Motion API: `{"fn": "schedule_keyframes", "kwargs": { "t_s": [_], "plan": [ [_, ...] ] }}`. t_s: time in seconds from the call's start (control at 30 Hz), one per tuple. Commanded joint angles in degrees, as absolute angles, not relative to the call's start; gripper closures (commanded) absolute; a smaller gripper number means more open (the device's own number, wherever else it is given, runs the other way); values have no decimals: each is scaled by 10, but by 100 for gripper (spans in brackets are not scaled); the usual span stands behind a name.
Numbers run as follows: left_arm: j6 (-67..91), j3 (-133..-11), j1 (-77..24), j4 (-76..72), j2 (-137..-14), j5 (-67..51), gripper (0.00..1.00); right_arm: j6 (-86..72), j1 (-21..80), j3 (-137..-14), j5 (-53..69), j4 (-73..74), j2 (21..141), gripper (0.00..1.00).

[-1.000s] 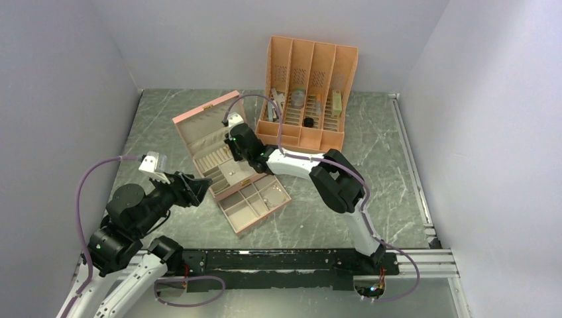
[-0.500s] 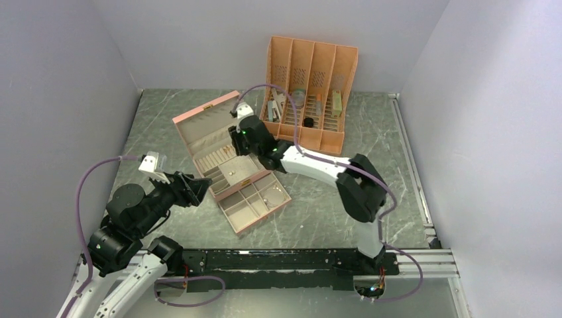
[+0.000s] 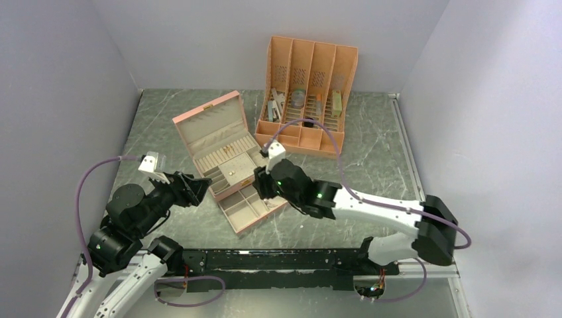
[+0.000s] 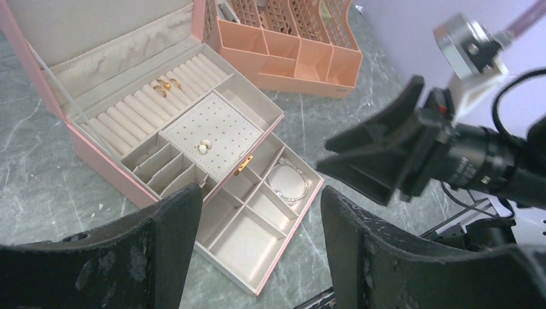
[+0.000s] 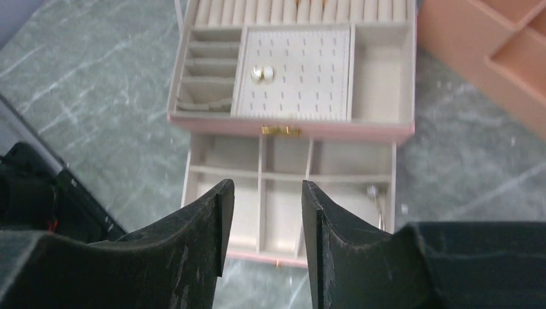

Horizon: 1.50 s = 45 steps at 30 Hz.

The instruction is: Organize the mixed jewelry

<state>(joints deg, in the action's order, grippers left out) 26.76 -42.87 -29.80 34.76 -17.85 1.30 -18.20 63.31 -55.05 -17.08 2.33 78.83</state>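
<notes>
A pink jewelry box point(image 3: 207, 120) stands open with its drawer point(image 3: 246, 222) pulled out. Gold rings point(image 4: 165, 84) sit on the ring rolls. Two gold earrings point(image 4: 204, 147) lie on the perforated pad, also in the right wrist view point(image 5: 261, 73). A thin bracelet point(image 4: 288, 182) lies in a drawer compartment. My left gripper point(image 3: 196, 188) is open and empty, left of the box; in its own view point(image 4: 261, 199) it hangs over the drawer. My right gripper point(image 3: 259, 186) is open and empty above the drawer; its fingers point(image 5: 265, 190) frame the drawer's front compartments.
An orange slotted organizer point(image 3: 308, 136) with grey and black oddments stands behind the box, at the back wall. The box point(image 5: 290, 121) sits at an angle on the grey marble table. A black rail runs along the near edge point(image 3: 285, 258).
My right arm has drawn back from above the box's ring rolls towards the near side and now hangs over the drawer. The left arm has not moved.
</notes>
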Motion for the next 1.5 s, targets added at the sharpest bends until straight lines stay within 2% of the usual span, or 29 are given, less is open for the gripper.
{"fn": "schedule_keyframes", "kwargs": {
  "t_s": [0.0, 0.2, 0.43, 0.73, 1.23, 1.47],
  "plan": [
    [264, -427, -293, 335, -184, 15, 28, -263, 663, -480, -219, 71, 698, 53],
    [264, -426, -293, 332, -187, 13, 28, -343, 707, -390, -256, 100, 645, 53],
    [265, -427, -293, 335, -185, 15, 28, -394, 729, -333, -264, 71, 682, 53],
    [265, -427, -293, 336, -183, 17, 28, -402, 741, -334, -253, 7, 781, 54],
    [263, -427, -293, 335, -183, 16, 28, -391, 752, -367, -254, -31, 861, 58],
    [262, -427, -293, 334, -186, 14, 28, -387, 754, -385, -265, -31, 896, 66]
  ]
}}
